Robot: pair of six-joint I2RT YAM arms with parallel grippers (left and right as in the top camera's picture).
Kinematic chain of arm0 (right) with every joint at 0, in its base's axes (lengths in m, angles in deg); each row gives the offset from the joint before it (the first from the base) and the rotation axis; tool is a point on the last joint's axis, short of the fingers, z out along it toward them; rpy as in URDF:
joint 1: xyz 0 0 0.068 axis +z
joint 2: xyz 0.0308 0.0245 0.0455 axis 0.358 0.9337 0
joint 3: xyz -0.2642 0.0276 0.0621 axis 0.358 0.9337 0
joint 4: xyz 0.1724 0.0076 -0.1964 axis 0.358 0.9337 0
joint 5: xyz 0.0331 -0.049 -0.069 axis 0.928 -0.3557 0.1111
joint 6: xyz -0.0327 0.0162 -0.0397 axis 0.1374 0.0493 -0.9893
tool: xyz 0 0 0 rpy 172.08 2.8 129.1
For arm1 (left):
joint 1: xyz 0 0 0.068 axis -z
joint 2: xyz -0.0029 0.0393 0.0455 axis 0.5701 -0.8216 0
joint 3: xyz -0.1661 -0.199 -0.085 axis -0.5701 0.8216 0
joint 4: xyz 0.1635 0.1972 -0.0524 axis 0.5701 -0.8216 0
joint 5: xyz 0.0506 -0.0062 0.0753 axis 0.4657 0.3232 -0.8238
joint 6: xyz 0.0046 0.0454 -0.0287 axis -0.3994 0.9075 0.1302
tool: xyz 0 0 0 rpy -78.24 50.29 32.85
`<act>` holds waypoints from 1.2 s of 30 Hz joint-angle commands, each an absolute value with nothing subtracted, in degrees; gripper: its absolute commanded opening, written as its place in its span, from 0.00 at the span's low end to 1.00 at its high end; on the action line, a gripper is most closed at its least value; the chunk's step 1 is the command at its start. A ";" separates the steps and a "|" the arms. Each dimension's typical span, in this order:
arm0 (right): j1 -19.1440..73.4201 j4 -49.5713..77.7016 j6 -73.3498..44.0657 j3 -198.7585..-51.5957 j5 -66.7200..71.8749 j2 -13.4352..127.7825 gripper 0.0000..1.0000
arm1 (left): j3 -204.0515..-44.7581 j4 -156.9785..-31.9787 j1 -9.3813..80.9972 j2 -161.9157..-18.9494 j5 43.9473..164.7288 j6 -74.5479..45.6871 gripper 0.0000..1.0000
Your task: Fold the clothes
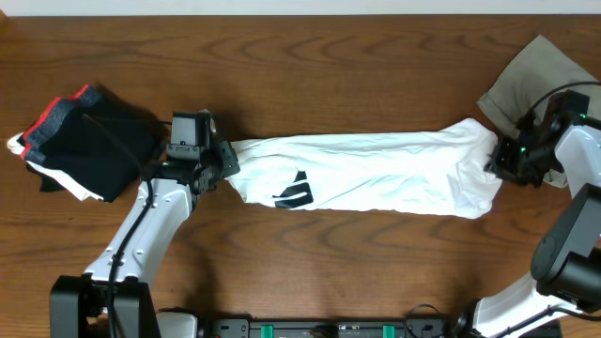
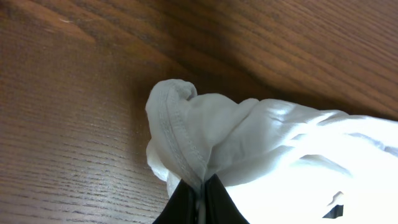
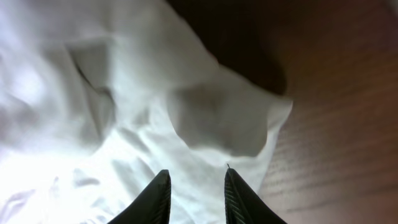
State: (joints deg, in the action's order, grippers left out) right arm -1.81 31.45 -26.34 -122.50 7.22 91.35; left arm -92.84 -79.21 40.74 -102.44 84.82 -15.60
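Note:
The white T-shirt (image 1: 376, 174) lies in a long bunched band across the middle of the table, its black print (image 1: 296, 192) showing near the left end. My left gripper (image 1: 228, 161) is shut on the shirt's hemmed left edge (image 2: 180, 137), with the cloth pinched between its jaws (image 2: 202, 186). At the shirt's right end, my right gripper (image 1: 496, 161) stands open. In the right wrist view its jaws (image 3: 196, 175) are apart just above the white cloth (image 3: 124, 93), with nothing pinched between them.
A stack of black, red-edged garments (image 1: 89, 141) lies at the far left, close behind my left arm. A grey-khaki garment (image 1: 526, 80) lies at the back right corner, just beyond my right gripper. Bare wooden table (image 1: 329, 75) runs behind and in front of the shirt.

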 commanded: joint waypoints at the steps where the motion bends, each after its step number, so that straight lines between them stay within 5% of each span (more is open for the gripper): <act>1: -0.65 28.63 -27.25 -123.22 8.62 90.17 0.27 | -93.89 -79.34 40.30 -101.66 83.75 -14.86 0.06; 19: 11.28 9.53 -21.70 -122.43 4.82 92.81 0.31 | -93.89 -79.76 40.30 -101.66 83.75 -14.86 0.06; 36: 6.52 10.82 -19.78 -122.43 -12.71 93.31 0.38 | -93.87 -80.63 40.30 -101.66 83.75 -14.86 0.06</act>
State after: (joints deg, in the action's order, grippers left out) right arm 8.77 10.64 -20.96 -122.48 -10.02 92.16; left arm -92.84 -80.30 40.74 -102.44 84.82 -15.60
